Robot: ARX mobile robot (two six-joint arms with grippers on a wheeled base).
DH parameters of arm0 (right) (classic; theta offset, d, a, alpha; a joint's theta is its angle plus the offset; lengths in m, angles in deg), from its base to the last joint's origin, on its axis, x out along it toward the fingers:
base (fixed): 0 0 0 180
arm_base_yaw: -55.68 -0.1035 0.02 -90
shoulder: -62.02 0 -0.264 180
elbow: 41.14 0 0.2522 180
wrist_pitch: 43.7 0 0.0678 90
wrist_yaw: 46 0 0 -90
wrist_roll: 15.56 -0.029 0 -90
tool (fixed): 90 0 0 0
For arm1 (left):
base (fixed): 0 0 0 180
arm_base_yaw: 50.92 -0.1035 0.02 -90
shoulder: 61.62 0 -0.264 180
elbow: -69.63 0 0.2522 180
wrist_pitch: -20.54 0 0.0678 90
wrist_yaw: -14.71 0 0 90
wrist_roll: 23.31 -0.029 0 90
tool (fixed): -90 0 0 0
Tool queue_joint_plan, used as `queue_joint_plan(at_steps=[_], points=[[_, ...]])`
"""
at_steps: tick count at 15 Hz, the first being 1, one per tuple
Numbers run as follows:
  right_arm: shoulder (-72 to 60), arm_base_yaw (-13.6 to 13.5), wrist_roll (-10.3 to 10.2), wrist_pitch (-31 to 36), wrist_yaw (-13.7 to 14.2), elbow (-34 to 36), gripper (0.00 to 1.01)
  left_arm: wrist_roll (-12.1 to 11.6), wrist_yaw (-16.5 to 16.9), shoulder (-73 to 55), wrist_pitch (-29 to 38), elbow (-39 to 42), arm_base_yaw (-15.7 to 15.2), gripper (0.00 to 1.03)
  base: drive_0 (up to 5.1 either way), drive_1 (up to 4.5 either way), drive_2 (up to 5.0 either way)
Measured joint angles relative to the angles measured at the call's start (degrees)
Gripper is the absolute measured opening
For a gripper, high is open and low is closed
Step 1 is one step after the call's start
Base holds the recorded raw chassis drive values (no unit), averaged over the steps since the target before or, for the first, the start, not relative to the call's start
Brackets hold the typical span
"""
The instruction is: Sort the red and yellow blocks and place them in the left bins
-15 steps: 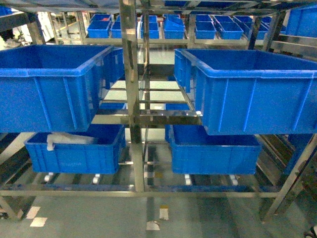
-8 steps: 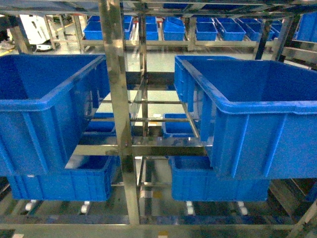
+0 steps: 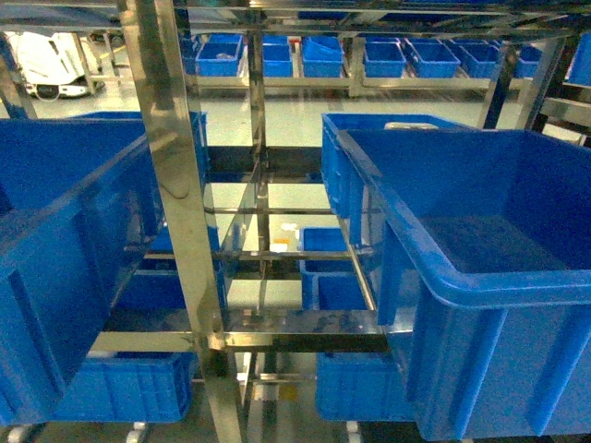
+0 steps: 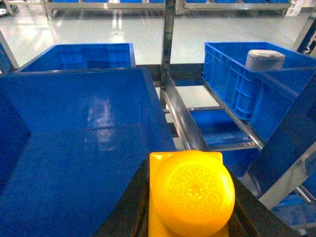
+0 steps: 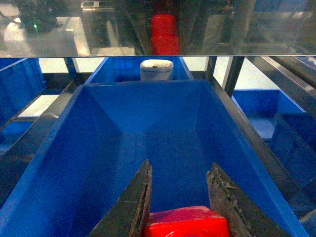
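In the left wrist view my left gripper (image 4: 190,173) is shut on the yellow block (image 4: 192,192), whose round stud faces the camera. It hangs over the right rim of a deep blue bin (image 4: 74,148). In the right wrist view my right gripper (image 5: 180,165) is shut on the red block (image 5: 186,223), held low between the dark fingers (image 5: 136,202) above the inside of another blue bin (image 5: 163,128). The head view shows a large blue bin at the left (image 3: 55,240) and one at the right (image 3: 480,277). Neither gripper appears there.
A shiny steel rack post (image 3: 175,203) stands between the two bins, with crossbars (image 3: 295,341) and lower blue crates (image 3: 120,388) beneath. A grey-white cylinder (image 5: 156,69) sits in the crate behind. A steel shelf (image 5: 158,29) hangs overhead, reflecting red.
The head camera has moved closer to the rack. Both upper bins look larger and lower in view, and the steel post has shifted left.
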Motion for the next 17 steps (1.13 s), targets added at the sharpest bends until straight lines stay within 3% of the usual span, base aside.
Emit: queue_joint_plan(at_steps=[4,6,8,12,15,17], points=[[0.0,0.0,0.0,0.0,0.0,0.0,0.28,0.0,-0.1,0.1,0.1,0.0,-0.2,0.27,0.0,0.0,0.0],[0.1,0.4,0.0,-1.8,-1.5,0.0,0.28,0.0,0.0,0.1,0.1,0.0,-0.2,0.27,0.0,0.0,0.0],[-1.9,0.9,-1.6,-6.4,-3.4,-0.8,0.28,0.0,-0.1,0.1,0.2,0.0,-0.2,0.27,0.0,0.0,0.0],[-8.5,0.2,-5.7,-6.6,-6.1,-1.6,0.28,0.0,-0.1,0.1,0.1,0.0,-0.2,0.27,0.0,0.0,0.0],[-12.6,-0.9,-6.3,-6.0,-6.3,-2.9,0.28,0.0,0.0,0.1,0.0,0.0,-0.2,0.27,0.0,0.0,0.0],[-15.6,-1.6,-6.2,-3.7,-4.5,-5.2,0.28,0.0,0.0,0.1,0.1,0.0,-0.2,0.27,0.0,0.0,0.0]])
